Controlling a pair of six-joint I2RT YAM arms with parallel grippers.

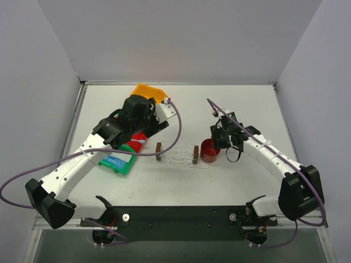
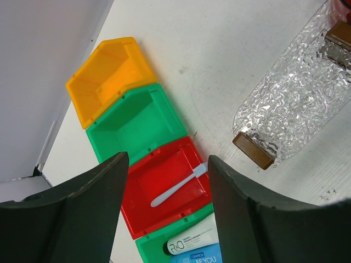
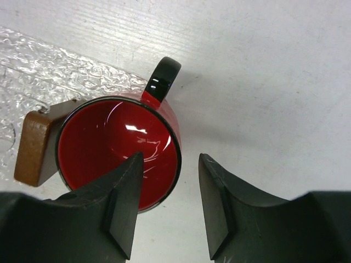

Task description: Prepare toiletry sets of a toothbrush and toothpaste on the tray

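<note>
A pale blue-white toothbrush (image 2: pixel 178 186) lies slanted in a red bin (image 2: pixel 148 205). Just below it, a green bin (image 2: pixel 151 247) holds two toothpaste tubes, one whitish-grey (image 2: pixel 192 238) and one blue (image 2: pixel 204 256). My left gripper (image 2: pixel 167 160) hangs open above the red bin with nothing between its fingers. The tray (image 2: pixel 296 93) is clear rippled glass with brown end handles and sits at mid-table (image 1: pixel 176 160). My right gripper (image 3: pixel 171 159) is open at the tray's right end, its jaws straddling the near rim of a red cup (image 3: pixel 118 148).
An orange bin (image 2: pixel 107 82) and another green bin (image 2: pixel 134 123) continue the row toward the back left wall. The red cup (image 1: pixel 209 150) stands against the tray's right handle (image 3: pixel 34 148), its own black handle (image 3: pixel 162 79) pointing away.
</note>
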